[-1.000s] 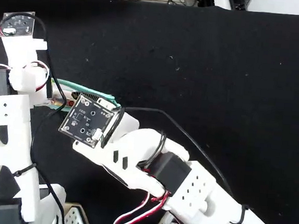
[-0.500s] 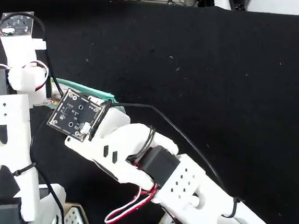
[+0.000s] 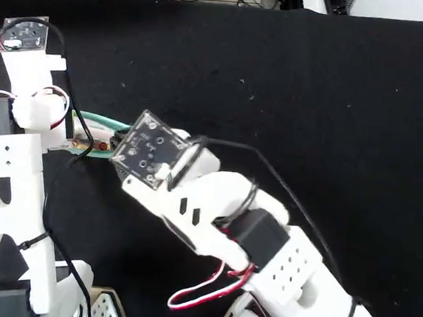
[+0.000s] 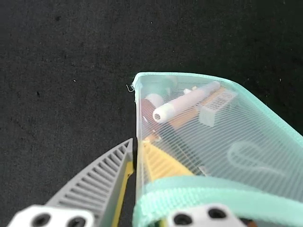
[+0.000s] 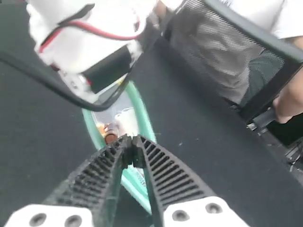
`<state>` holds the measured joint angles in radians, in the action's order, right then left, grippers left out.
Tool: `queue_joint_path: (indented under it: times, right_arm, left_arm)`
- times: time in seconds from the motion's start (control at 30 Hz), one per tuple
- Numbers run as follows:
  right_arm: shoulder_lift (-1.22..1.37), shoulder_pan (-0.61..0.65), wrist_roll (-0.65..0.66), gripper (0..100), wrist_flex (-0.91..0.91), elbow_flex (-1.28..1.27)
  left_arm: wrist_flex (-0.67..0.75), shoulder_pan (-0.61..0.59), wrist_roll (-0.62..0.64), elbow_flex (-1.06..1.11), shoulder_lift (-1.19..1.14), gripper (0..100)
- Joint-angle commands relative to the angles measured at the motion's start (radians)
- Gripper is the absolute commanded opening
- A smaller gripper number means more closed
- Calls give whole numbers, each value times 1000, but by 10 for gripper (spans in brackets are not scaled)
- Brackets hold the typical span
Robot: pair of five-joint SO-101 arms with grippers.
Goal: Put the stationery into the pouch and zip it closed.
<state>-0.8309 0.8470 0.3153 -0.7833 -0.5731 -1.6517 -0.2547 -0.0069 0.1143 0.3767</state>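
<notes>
While my left gripper (image 4: 135, 152) clamps one end of the translucent mesh pouch (image 4: 227, 142) at the left side of the black table (image 3: 313, 101), my right gripper (image 5: 131, 144) sits over the pouch's mint-green rim with its ribbed fingers (image 5: 94, 179) pressed tip to tip, and I cannot tell whether anything is pinched between them. Through the mesh, a white tube (image 4: 182, 105) and an orange piece (image 4: 182, 119) lie inside the pouch. From the high view, its green edge shows between my two arms.
</notes>
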Motion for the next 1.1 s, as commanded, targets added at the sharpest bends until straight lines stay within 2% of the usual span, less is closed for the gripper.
queue_joint_path:
  times: [0.0,0.13,0.33,0.47,0.7,1.07]
  right_arm:
    - [-25,-11,20,14,-25,21]
    - [-25,25,12,21,-25,-4]
    - [-22,120,12,137,-23,-2]
    - [31,121,12,137,-23,-1]
    - [177,118,11,137,92,1]
    - [113,117,-15,136,78,12]
  left_arm:
    - [15,-12,-9,33,-17,30]
    - [15,-12,-9,31,-17,30]
    - [15,-12,-9,31,-17,30]
    - [15,-12,-9,31,-17,30]
    - [15,-12,-9,35,-17,30]
    - [15,-12,-9,35,-17,30]
